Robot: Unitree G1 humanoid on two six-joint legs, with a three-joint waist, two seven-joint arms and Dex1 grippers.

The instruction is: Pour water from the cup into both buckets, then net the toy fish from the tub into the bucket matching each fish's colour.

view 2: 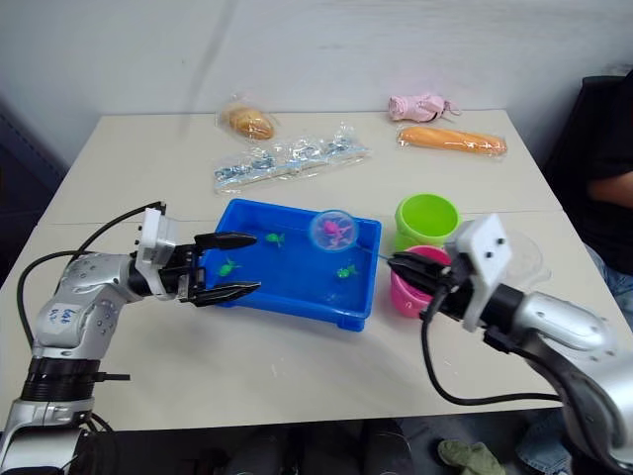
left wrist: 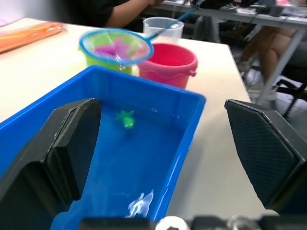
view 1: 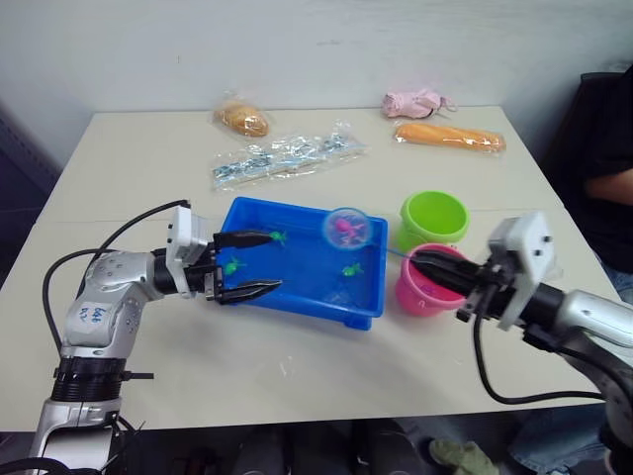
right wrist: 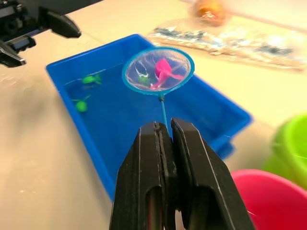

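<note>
left eye view: the right tool [view 1: 427, 265] is clamped on the thin handle of the net [view 1: 345, 228], whose hoop hangs out ahead of it above the far end of the tub [view 1: 358, 302] with a pink fish [view 1: 345, 227] in the mesh. the pink bucket [view 1: 415, 297] sits right under this tool, the green bucket [view 1: 433, 218] just past it. the left tool [view 1: 249, 262] has its fingers apart over the tub's other end, with green fish [view 1: 233, 266] between and ahead of them. beyond the tub on the counter [view 1: 148, 158] lie a clear bag [view 1: 282, 156], a wrapped bun [view 1: 242, 119], an orange packet [view 1: 449, 137] and a pink toy [view 1: 416, 102]. a person's arm [view 1: 608, 183] is at the counter's edge. the writing on the left forearm sticker can't be read.

left wrist view: a clear cup [left wrist: 163, 29] stands behind the pink bucket, and one green fish [left wrist: 126, 119] lies in the water.

right wrist view: the closed fingers [right wrist: 189, 167] grip the handle, and a green fish [right wrist: 143, 79] shows through the mesh.
</note>
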